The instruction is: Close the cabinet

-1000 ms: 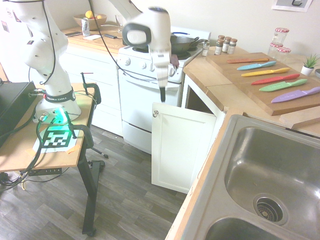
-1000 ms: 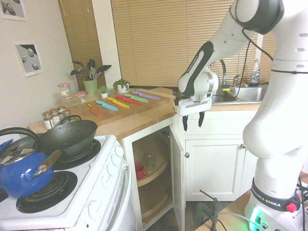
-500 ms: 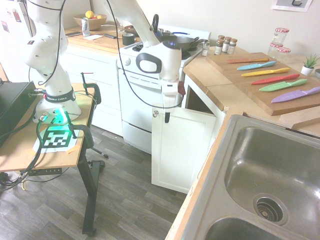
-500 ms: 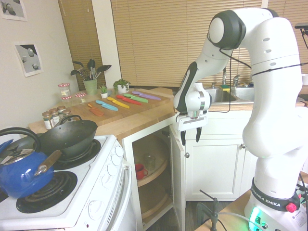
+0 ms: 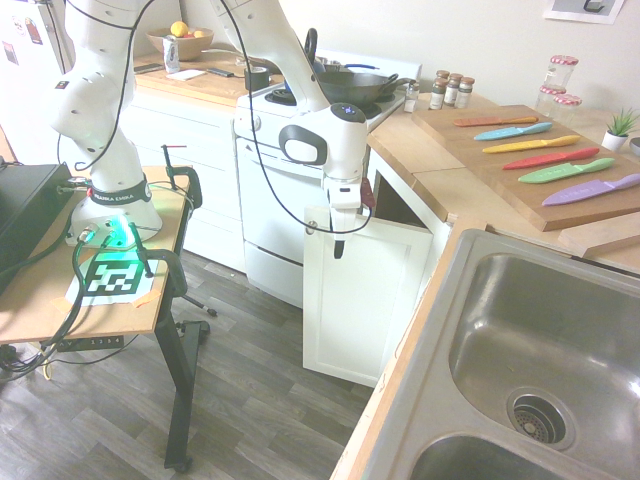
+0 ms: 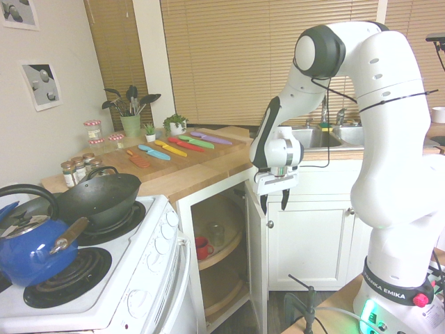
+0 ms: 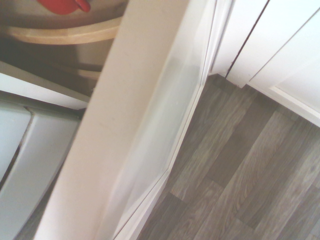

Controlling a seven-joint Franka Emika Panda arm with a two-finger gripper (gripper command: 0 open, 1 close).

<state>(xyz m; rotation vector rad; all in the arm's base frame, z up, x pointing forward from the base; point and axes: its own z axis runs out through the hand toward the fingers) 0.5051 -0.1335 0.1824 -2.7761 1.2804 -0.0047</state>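
Second exterior view: caught the white arm's two-finger claw pointing straight down, lowered from higher up to the level of the door's top edge. Showed the claw released, fingers spread and empty.

Found the task's thing directly beneath the claw: the white base cabinet's tall shaker-panel door, swung wide open at about a right angle to its frame. Placed the small round silver knob just beside the claw, at the same height, on the door's outer face. Revealed round wooden carousel shelves and a red cup below the claw, on the door's far side.

Looked down, in the wrist view, along the door's top edge, with grey wood-look flooring to one side and the shelf to the other. Could not settle whether the fingers touched the panel.

Judged the descent as the approach all but finished: claw now astride the door's top edge, closing not yet begun, a grip on the door's edge seemingly next.
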